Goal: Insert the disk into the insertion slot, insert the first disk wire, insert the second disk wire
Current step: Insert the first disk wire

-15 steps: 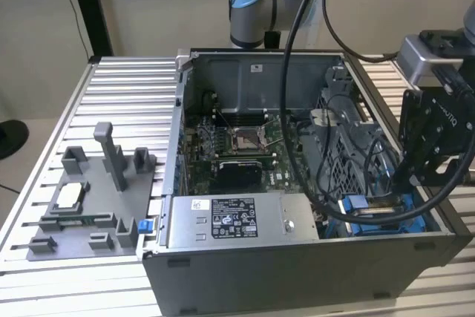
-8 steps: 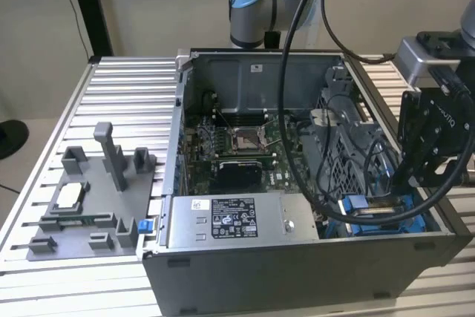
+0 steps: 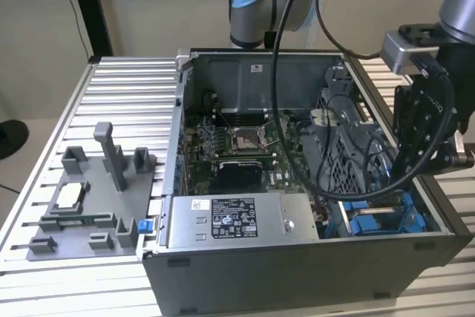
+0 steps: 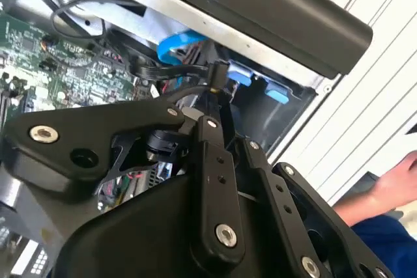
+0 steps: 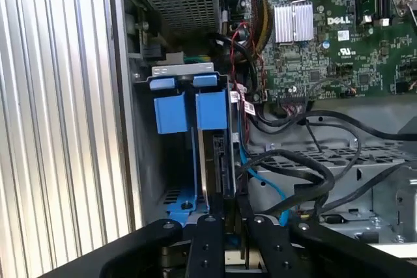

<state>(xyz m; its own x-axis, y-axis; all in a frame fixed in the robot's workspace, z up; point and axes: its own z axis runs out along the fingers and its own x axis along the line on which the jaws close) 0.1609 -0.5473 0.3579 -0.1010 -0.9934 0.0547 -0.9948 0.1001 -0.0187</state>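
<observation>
One black tool hangs low inside the open dark-grey computer case, at the exterior view's right. It is over the insertion slot, a bay of the grey perforated sheet-metal cage. In the first wrist view, one thin black disk stands edge-on in that bay beside two blue plastic tabs, just ahead of the tool. I cannot tell whether the tool is apart or clamped. One flat blue wire and several black wires loop just beside the disk. One grey plastic fixture tray sits on the ribbed metal counter, well apart from the tool.
</observation>
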